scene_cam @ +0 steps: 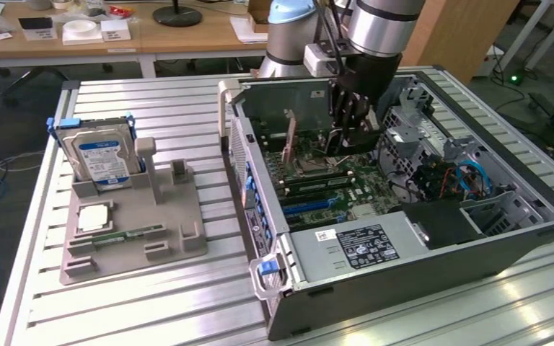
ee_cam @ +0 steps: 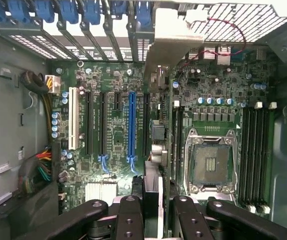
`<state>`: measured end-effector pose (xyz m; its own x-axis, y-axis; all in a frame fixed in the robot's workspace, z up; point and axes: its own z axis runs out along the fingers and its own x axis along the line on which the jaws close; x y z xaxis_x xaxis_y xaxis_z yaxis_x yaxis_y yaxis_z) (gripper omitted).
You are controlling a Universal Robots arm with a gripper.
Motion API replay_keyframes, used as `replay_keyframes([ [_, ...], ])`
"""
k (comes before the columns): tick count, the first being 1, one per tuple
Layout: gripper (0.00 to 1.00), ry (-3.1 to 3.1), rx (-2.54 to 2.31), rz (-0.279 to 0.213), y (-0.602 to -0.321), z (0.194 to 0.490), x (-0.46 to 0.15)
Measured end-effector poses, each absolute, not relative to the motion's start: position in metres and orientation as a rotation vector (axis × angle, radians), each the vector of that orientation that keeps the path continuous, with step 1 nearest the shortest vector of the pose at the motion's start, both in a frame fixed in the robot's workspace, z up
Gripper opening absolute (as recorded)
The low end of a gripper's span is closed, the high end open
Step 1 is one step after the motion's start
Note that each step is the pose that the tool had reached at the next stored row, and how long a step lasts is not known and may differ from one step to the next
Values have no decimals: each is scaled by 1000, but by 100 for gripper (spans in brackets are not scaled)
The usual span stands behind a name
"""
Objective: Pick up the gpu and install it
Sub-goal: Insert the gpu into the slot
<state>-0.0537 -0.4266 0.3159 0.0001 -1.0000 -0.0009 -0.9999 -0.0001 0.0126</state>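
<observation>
blue-labelled hard drive (scene_cam: 104,155) stands in a grey holder (scene_cam: 171,209) (beside the open computer case (scene_cam: 431,281)).

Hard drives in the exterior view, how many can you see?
1. The hard drive stands upright at the back of the gray holder on the exterior view's left, outside the computer case. More may be hidden inside the case.
</observation>
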Motion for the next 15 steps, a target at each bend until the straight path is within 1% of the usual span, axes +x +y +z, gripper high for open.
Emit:
replay_keyframes([
  [15, 28, -2215, 2216, -15, -427, 302, -62],
])
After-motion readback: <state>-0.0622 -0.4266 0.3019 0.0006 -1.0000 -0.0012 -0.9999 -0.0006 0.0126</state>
